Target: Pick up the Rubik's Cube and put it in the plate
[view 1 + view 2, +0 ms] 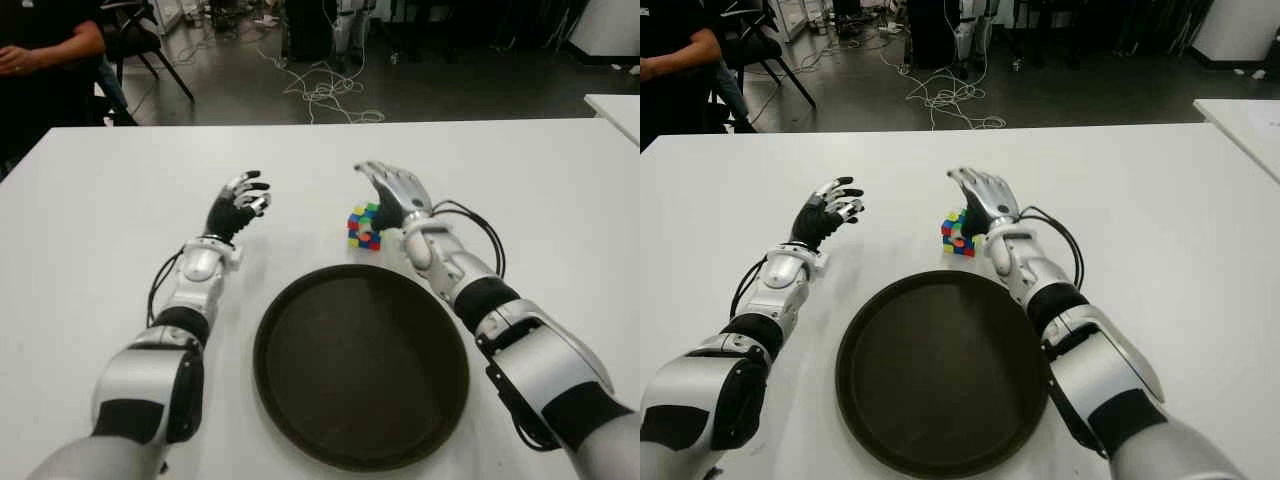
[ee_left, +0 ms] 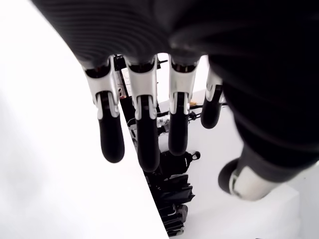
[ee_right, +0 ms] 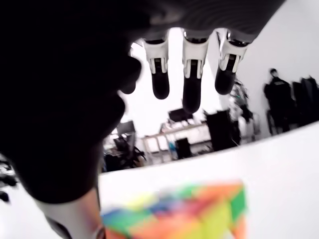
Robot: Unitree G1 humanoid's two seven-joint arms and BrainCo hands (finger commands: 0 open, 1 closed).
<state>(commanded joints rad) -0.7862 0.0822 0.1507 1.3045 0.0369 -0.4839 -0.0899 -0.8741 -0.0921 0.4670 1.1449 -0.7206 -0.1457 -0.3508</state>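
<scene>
Multicoloured cube is sitting on the white table just beyond the plate's far rim, mid-table. Right hand is at its right side, fingers spread, not gripping. Left hand is idling left of the cube, fingers loosely apart.

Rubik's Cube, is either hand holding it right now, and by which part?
Nothing is held. The Rubik's Cube sits on the table; the right hand is at its right side, fingers spread. The left hand is empty too.

The Rubik's Cube, beside the right hand's fingers, is chequered red, blue, yellow and green. The plate is dark brown, and the table is plain white.
</scene>
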